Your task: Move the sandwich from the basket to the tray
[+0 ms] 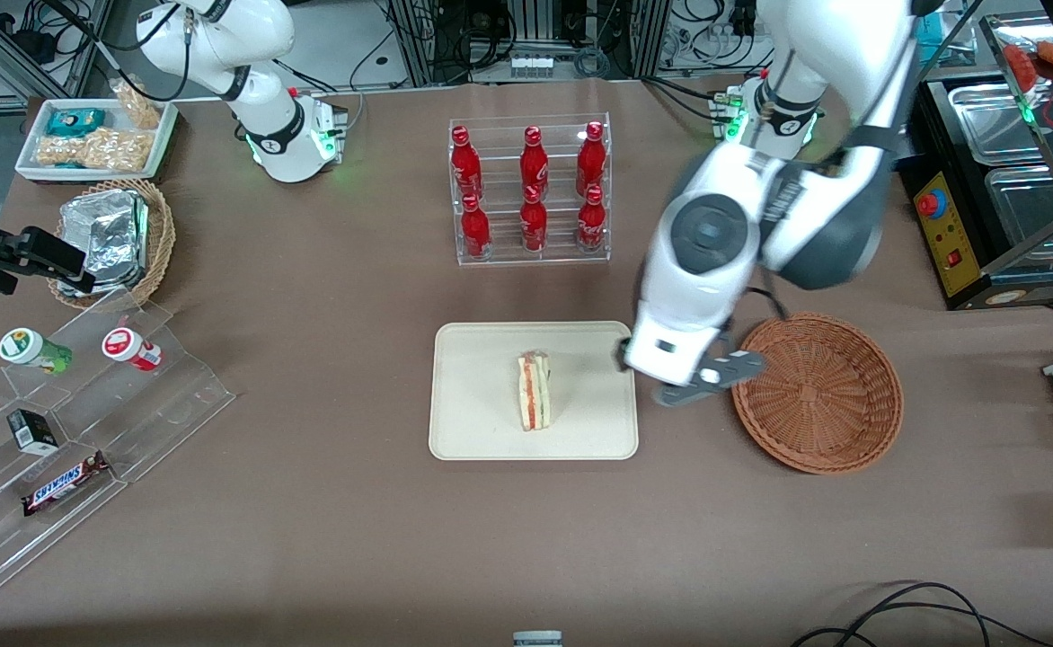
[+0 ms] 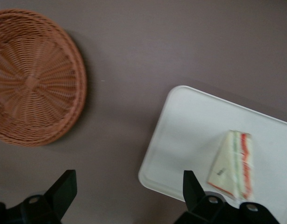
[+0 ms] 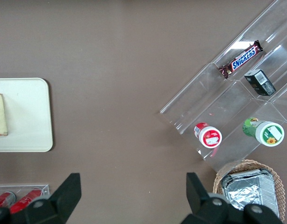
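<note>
The sandwich (image 1: pixel 534 391) lies on the cream-white tray (image 1: pixel 473 404) at the table's middle, standing on edge with its orange-red and green filling showing. The reddish-brown wicker basket (image 1: pixel 818 391) sits beside the tray, toward the working arm's end, and holds nothing. My gripper (image 1: pixel 661 377) hangs above the table between tray and basket, over the tray's edge. In the left wrist view the gripper (image 2: pixel 127 179) is open and empty, with brown table between its fingers. That view also shows the basket (image 2: pixel 31 77), the tray (image 2: pixel 190 135) and the sandwich (image 2: pixel 232 165).
A clear rack of red bottles (image 1: pixel 531 189) stands farther from the front camera than the tray. A stepped acrylic stand with snacks (image 1: pixel 68 431), a tan basket of foil packs (image 1: pixel 113 238) and a white snack tub (image 1: pixel 95 135) lie toward the parked arm's end.
</note>
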Available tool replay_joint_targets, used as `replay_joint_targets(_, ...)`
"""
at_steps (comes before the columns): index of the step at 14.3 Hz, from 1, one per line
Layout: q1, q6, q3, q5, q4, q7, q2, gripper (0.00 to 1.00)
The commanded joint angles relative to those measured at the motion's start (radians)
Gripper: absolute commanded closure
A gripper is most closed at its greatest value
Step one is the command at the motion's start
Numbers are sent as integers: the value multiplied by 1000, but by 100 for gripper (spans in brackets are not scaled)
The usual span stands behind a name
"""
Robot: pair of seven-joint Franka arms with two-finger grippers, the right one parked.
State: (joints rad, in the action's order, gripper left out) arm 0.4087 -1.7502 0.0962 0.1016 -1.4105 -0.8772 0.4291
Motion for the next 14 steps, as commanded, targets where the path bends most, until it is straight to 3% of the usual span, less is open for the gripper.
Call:
replay_joint_targets(1, -82, -15, 10, 6, -192, 82, -148, 0)
replay_joint_targets(5, -237, 6, 10, 4, -313, 332, -283, 0)
replay_joint_targets(11, -384, 123, 16, -17, -317, 593, -406, 0)
replay_joint_targets(14, -479, 126, 68, -42, -314, 710, -435, 0)
